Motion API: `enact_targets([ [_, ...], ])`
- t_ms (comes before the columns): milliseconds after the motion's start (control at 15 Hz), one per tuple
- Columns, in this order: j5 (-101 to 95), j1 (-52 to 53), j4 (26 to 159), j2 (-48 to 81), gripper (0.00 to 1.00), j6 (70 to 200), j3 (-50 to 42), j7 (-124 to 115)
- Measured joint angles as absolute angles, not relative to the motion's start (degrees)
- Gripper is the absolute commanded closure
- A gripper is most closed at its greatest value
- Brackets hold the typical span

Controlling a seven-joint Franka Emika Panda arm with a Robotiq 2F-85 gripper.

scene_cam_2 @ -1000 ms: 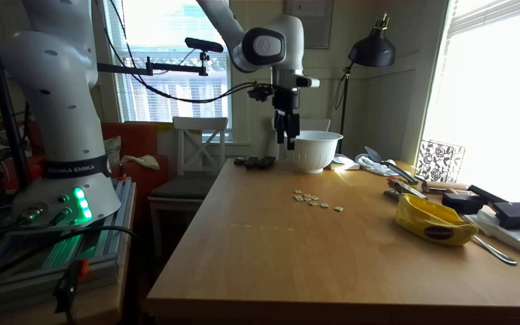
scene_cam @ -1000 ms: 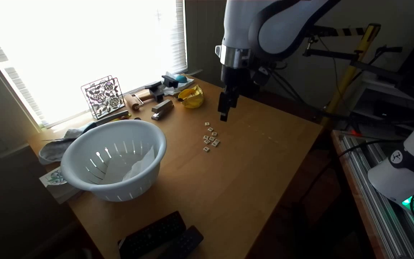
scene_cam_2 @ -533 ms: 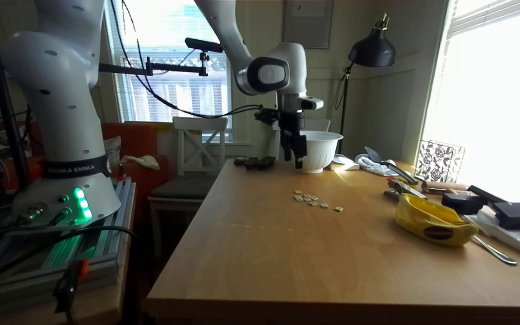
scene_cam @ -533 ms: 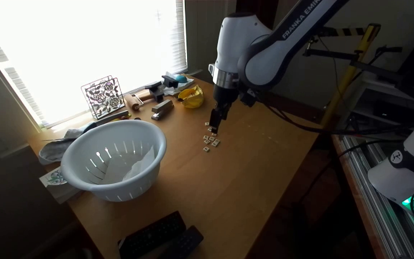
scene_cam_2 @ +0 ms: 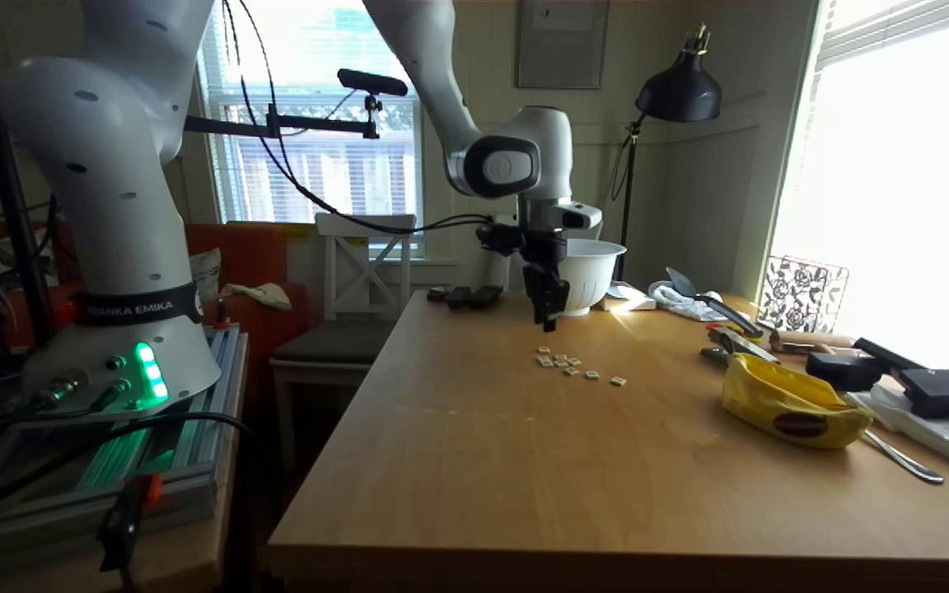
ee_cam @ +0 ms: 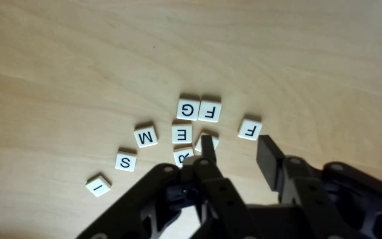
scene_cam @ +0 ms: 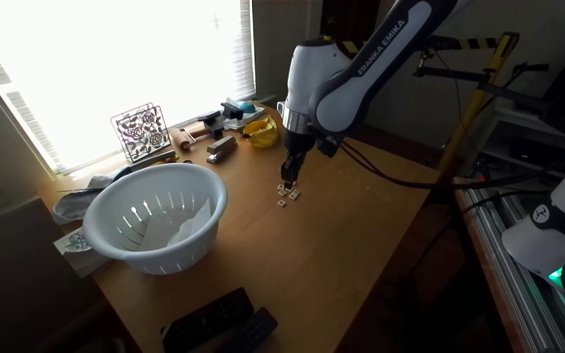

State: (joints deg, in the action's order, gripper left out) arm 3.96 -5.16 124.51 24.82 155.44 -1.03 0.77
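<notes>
My gripper (ee_cam: 235,141) is partly open, its two dark fingers apart with only table between them. It hovers low over several small white letter tiles. Between and ahead of the fingertips lies an F tile (ee_cam: 250,129), close to the right fingertip. The left finger covers the face of a tile (ee_cam: 215,142). Beside that lie an E tile (ee_cam: 182,133) and an R tile (ee_cam: 181,154), the R partly hidden. A G tile (ee_cam: 188,109) and a second F tile (ee_cam: 209,111) sit side by side; M (ee_cam: 145,136), S (ee_cam: 125,161) and I (ee_cam: 98,186) tiles trail off left.
A white colander (scene_cam: 216,196) with paper inside stands on the wooden table (scene_cam: 331,245). Black remotes (scene_cam: 209,318) lie at one edge. Toward the window are a stapler (scene_cam: 221,147), a yellow banana-shaped pouch (scene_cam_2: 796,403) and a metal rose-pattern holder (scene_cam: 141,132).
The arm has come down steadily, bringing my gripper from well above the table to just over the tiles. Its fingers now stand closer together. The tiles have not visibly moved.
</notes>
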Motion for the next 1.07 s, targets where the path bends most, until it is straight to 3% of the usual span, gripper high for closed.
enact_targets([
  [133, 4.16, -5.83, 123.53, 26.27, 1.0, 155.5, -0.76, 1.47],
  [1067, 4.15, -6.54, 120.4, 31.94, 1.0, 155.54, -1.02, 2.05],
])
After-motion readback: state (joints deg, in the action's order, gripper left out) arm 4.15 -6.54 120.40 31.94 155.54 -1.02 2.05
